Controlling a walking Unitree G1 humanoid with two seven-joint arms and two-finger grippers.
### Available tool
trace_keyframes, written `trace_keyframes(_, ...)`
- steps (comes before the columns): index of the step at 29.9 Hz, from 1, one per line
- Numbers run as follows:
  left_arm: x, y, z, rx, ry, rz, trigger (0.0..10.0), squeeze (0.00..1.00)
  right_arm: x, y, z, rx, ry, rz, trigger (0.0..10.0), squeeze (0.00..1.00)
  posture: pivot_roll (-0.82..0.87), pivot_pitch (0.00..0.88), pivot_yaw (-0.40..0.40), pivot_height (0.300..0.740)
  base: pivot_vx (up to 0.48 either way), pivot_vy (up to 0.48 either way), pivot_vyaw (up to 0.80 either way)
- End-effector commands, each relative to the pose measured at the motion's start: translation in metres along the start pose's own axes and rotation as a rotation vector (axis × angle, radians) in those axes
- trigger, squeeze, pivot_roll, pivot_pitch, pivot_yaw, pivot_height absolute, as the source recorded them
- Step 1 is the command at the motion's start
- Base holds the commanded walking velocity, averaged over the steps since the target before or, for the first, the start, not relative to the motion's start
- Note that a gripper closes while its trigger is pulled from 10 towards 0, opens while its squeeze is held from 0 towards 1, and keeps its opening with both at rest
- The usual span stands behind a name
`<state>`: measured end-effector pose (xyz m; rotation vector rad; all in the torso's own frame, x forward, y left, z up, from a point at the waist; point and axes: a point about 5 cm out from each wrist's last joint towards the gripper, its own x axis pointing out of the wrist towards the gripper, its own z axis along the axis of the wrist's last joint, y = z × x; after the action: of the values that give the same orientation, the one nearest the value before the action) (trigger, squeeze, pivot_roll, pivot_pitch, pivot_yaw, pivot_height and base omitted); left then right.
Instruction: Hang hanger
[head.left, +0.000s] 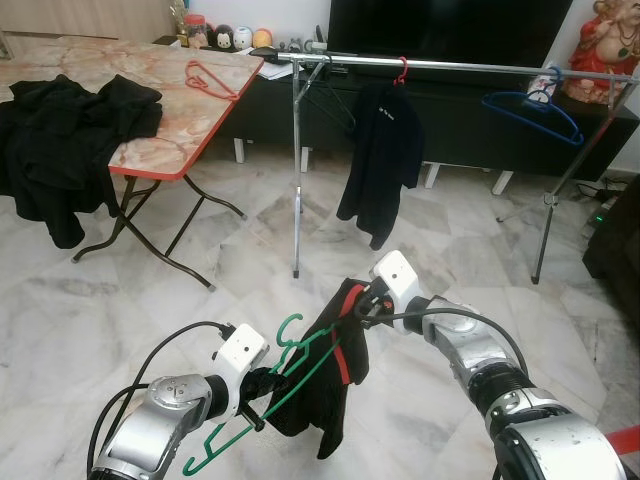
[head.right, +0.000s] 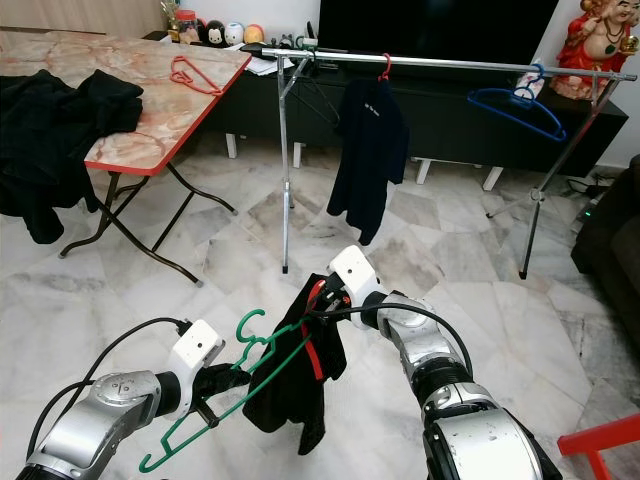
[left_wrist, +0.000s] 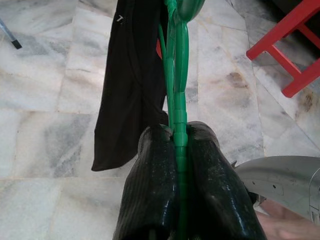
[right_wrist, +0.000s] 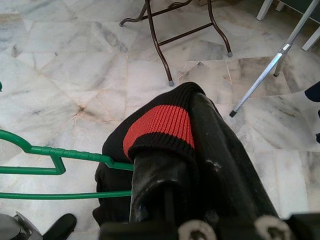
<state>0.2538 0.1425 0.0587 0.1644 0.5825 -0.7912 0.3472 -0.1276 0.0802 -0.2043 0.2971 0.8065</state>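
Centrally, above the marble floor (head.left: 120, 300), the left gripper (head.left: 262, 385) is clenched on the green hanger's (head.left: 290, 375) shoulder arm, steadying it, while the right gripper (head.left: 358, 305) grasps the black garment's (head.left: 330, 385) red-striped collar, apparently to dress the hanger before hanging on the rail (head.left: 470, 67).

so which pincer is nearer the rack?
Right. The right pincer holds the black garment up ahead, toward the rack. The left pincer sits lower and closer to the robot, clamped on the green hanger.
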Motion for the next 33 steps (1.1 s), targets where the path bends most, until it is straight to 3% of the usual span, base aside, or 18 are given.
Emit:
trace_keyframes(1,0.0,0.001,0.003,0.014,-0.012,0.007,10.0,0.0,0.0,-0.005,0.012,-0.02,-0.048,-0.012,10.0,0.0,0.06,0.0,-0.102,0.74,0.0,0.0,0.0)
trace_keyframes(17,0.002,0.003,0.003,0.018,-0.007,0.025,10.0,0.0,-0.001,-0.004,0.011,-0.015,-0.053,-0.005,10.0,0.0,0.06,0.0,-0.102,0.74,0.0,0.0,0.0)
trace_keyframes(19,0.006,0.003,0.005,-0.012,-0.037,0.011,10.0,0.0,-0.005,0.008,0.014,-0.031,-0.121,0.18,10.0,0.0,0.06,0.0,-0.1,0.74,0.0,0.0,0.0)
trace_keyframes(20,0.007,0.003,0.006,-0.016,-0.042,0.01,10.0,0.0,-0.005,0.009,0.014,-0.033,-0.126,0.198,10.0,0.0,0.06,0.0,-0.1,0.74,0.0,0.0,0.0)
trace_keyframes(33,0.008,0.003,0.007,-0.023,-0.052,0.004,10.0,0.0,-0.005,0.012,0.014,-0.025,-0.125,0.228,10.0,0.0,0.06,0.0,-0.1,0.74,0.0,0.0,0.0)
